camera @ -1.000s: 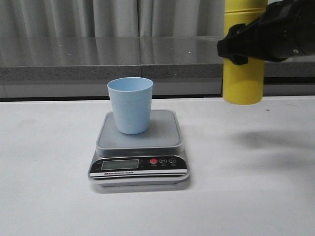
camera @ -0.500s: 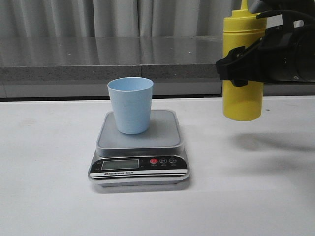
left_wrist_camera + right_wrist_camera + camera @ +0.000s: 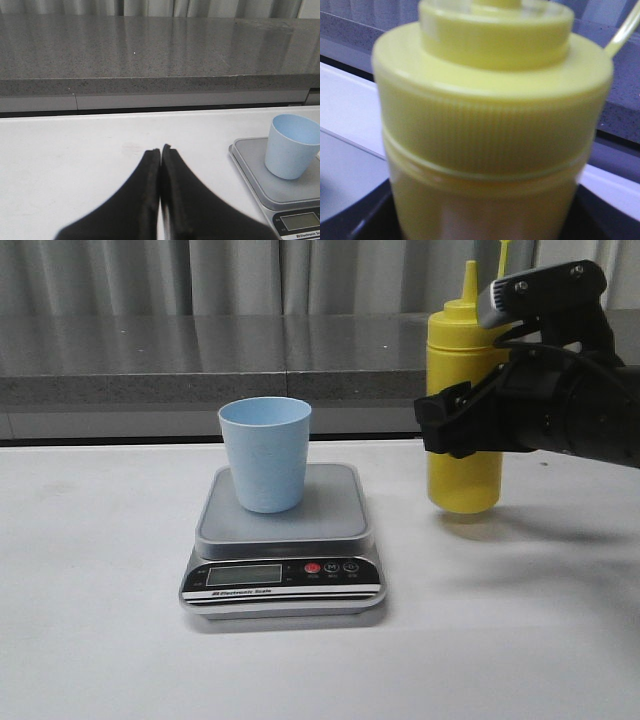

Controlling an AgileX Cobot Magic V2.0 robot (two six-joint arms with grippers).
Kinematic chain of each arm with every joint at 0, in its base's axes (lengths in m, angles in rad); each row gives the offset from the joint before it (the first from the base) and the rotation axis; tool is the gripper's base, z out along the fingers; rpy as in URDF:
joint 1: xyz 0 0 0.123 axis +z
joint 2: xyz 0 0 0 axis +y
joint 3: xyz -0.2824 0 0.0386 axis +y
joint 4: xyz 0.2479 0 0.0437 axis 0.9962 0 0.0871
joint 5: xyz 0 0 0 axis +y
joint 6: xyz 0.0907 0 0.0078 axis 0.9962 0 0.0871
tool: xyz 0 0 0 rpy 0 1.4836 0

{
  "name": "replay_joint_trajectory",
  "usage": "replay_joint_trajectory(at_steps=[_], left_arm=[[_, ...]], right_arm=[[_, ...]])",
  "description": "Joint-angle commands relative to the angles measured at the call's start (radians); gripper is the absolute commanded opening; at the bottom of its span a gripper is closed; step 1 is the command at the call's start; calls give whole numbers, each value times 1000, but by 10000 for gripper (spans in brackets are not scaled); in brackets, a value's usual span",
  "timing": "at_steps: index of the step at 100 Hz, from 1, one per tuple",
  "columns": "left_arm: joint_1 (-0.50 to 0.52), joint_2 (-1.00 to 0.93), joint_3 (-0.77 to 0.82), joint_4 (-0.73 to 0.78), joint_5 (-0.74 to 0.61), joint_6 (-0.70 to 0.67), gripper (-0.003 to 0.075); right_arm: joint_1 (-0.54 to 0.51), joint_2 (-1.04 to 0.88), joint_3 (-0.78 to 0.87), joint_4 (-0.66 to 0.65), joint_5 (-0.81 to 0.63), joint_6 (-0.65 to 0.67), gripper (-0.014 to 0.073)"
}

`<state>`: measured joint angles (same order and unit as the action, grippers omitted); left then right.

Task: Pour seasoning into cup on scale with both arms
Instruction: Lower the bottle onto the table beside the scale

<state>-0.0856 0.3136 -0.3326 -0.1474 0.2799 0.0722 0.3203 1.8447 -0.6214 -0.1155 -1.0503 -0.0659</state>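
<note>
A light blue cup (image 3: 265, 453) stands upright on the grey platform of the scale (image 3: 330, 515), at the platform's back left. To the right, my right gripper (image 3: 462, 430) is shut on the yellow seasoning bottle (image 3: 465, 350), which is upright with its base at or just above the table. Its nozzle and thin tethered cap point up. The right wrist view is filled by the seasoning bottle (image 3: 490, 125). My left gripper (image 3: 161, 150) is shut and holds nothing; it is over bare table, well apart from the cup (image 3: 291, 146) and scale (image 3: 252, 167). It does not appear in the front view.
A grey stone ledge (image 3: 200, 365) runs along the back of the white table (image 3: 100, 640), with curtains behind. The scale's black front panel with display and red button (image 3: 312, 567) faces the front edge.
My right gripper has come down and a little left with the seasoning bottle, from high at the upper right to table level beside the scale. Cup and scale have not moved.
</note>
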Motion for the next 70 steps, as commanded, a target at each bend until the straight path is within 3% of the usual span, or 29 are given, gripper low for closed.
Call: replay_joint_trajectory(at_steps=[1,70], left_arm=[[2,7,-26,-2,-70,1,-20],[2,7,-26,-2,-70,1,-20]], right_arm=[[-3,-17,-19,-13,-122,5,343],[-3,66,-19,-31,-153,47,351]])
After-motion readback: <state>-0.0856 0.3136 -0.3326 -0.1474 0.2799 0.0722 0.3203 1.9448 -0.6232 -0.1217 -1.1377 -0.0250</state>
